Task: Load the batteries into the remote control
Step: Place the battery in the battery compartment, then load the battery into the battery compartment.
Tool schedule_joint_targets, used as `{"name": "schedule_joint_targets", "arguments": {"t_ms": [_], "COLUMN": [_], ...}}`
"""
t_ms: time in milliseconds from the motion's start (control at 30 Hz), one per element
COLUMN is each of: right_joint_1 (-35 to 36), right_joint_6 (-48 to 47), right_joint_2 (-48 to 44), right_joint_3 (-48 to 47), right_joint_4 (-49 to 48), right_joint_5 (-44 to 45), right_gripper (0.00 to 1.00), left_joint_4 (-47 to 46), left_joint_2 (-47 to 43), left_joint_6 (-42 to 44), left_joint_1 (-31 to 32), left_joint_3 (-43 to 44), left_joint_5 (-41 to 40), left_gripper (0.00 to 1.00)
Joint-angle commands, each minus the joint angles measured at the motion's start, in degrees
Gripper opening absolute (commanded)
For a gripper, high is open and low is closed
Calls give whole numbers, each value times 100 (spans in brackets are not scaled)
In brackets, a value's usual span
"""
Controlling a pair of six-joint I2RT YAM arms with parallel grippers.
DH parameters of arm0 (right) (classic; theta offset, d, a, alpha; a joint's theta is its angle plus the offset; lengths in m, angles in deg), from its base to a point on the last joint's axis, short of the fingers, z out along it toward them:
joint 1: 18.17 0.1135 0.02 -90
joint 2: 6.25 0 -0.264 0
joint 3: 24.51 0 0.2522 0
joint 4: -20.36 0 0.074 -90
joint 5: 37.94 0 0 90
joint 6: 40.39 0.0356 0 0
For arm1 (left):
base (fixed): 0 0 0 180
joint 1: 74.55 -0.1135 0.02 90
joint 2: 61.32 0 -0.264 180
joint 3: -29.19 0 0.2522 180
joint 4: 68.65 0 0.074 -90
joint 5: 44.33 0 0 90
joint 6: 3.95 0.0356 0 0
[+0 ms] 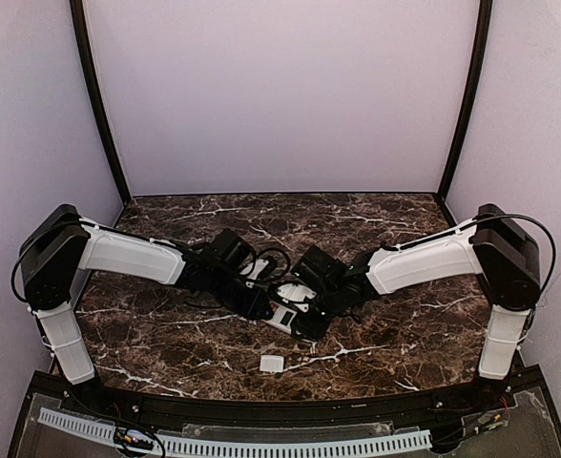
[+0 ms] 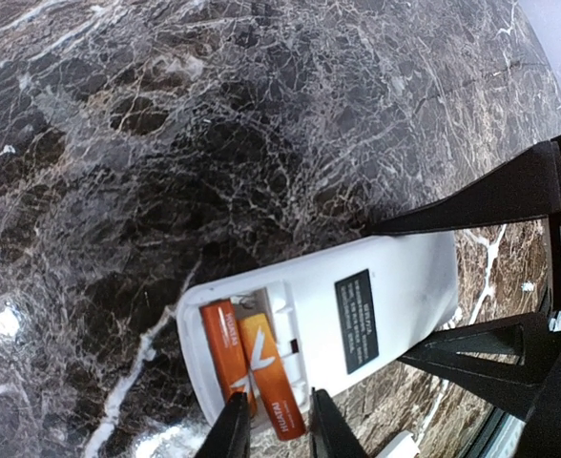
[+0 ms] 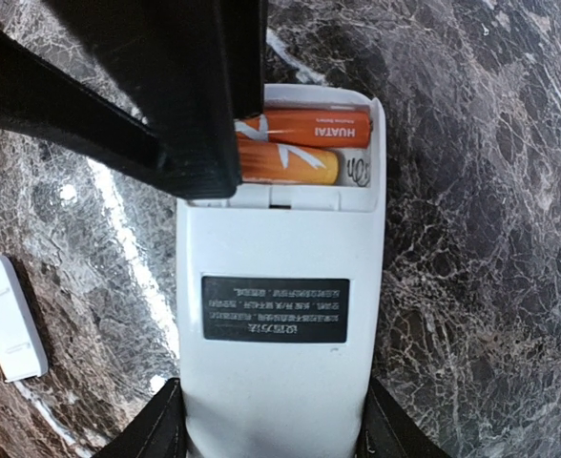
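My right pincer (image 3: 276,425) clamps the remote control (image 3: 280,277) by its long edges, probably stiff and slick, over the worktop (image 1: 166,334). Both light batteries (image 3: 309,129) sit in its recess; my left pincer (image 2: 276,429), barely apart, straddles one's end, and I cannot tell whether it grips.

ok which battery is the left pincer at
The battery nearer the dark label: its end is between the left pincer's tips, past the remote's edge. The other battery lies at the remote's end.
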Motion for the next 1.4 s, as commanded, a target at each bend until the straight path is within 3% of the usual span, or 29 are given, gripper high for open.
{"name": "schedule_joint_targets", "arguments": {"t_ms": [0, 133, 433, 533, 700, 767, 867, 1067, 1367], "right_joint_1": [21, 16, 23, 22, 20, 19, 21, 20, 21], "right_joint_6": [14, 8, -122, -220, -428, -497, -574, -696, -811], "right_joint_2": [-91, -90, -107, -139, -190, -216, -237, -249, -228], "right_joint_3": [39, 43, 22, 29, 21, 37, 55, 83, 26], "right_joint_4": [-9, -2, 72, 135, 290, 307, 334, 365, 472], "right_joint_5": [87, 75, -60, -160, -417, -520, -719, -935, -887], "right_gripper": [0, 0, 0, 0, 0, 0, 0, 0, 0], "left_joint_4": [147, 21, -637, -1210, -3051, -3237, -3216, -3744, -3234], "left_joint_2": [-66, -302, -1523, -1896, -2761, -2873, -2787, -2148, -1516], "left_joint_6": [37, 58, 589, 1247, 2678, 3297, 3903, 4293, 5039], "left_joint_1": [10, 4, -87, -101, -105, -96, -94, -94, -94], "left_joint_3": [99, 19, -703, -1322, -2706, -3082, -3246, -3246, -2646], "left_joint_5": [-21, -28, -622, -578, -17, 278, 535, 1121, 1502], "left_gripper": [23, 26, 43, 45, 46, 46, 42, 36, 31]}}
